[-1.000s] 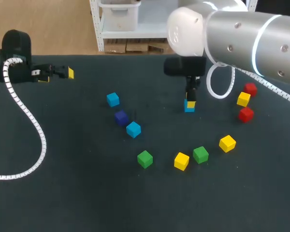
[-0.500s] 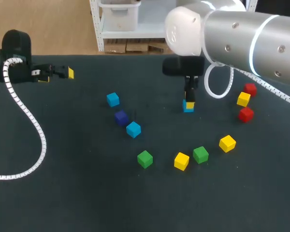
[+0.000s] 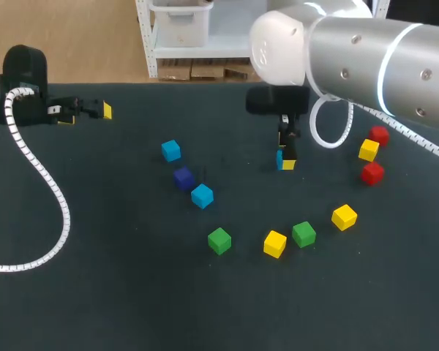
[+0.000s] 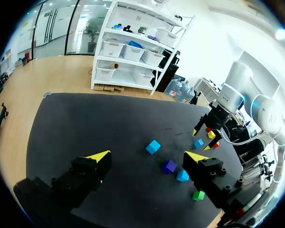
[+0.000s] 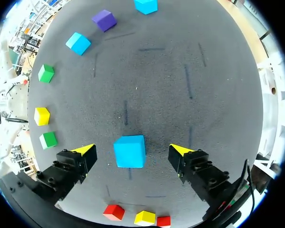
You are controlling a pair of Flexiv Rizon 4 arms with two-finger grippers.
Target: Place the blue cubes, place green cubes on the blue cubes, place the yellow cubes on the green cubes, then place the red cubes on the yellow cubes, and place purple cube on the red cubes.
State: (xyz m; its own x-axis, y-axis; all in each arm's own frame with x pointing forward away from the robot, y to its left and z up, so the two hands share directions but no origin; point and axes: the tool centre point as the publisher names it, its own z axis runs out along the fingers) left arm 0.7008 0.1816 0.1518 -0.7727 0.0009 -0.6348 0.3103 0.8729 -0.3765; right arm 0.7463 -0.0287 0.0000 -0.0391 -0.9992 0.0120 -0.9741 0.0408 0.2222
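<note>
Eleven cubes sit on a worktop (image 3: 117,278). The landmark cube (image 5: 129,152) rests toward the back middle, between the spread fingers of the right claw (image 5: 131,150), touching neither. Left of it, three cubes (image 3: 171,151) (image 3: 183,178) (image 3: 202,196) form a slanting line. In front of it, four cubes (image 3: 219,240) (image 3: 275,243) (image 3: 304,234) (image 3: 344,216) form a shallow arc. Right of it, three more cubes (image 3: 379,134) (image 3: 369,150) (image 3: 372,172) cluster closely. The left claw (image 3: 88,113) hangs far left of it, near the back edge.

Bright, even light from overhead falls on the dark matte counter (image 3: 95,292); the small coloured cubes (image 3: 219,240) cast barely any shadow. Soft highlights gleam along the rounded casing of the glossy silver right arm (image 3: 366,51).
</note>
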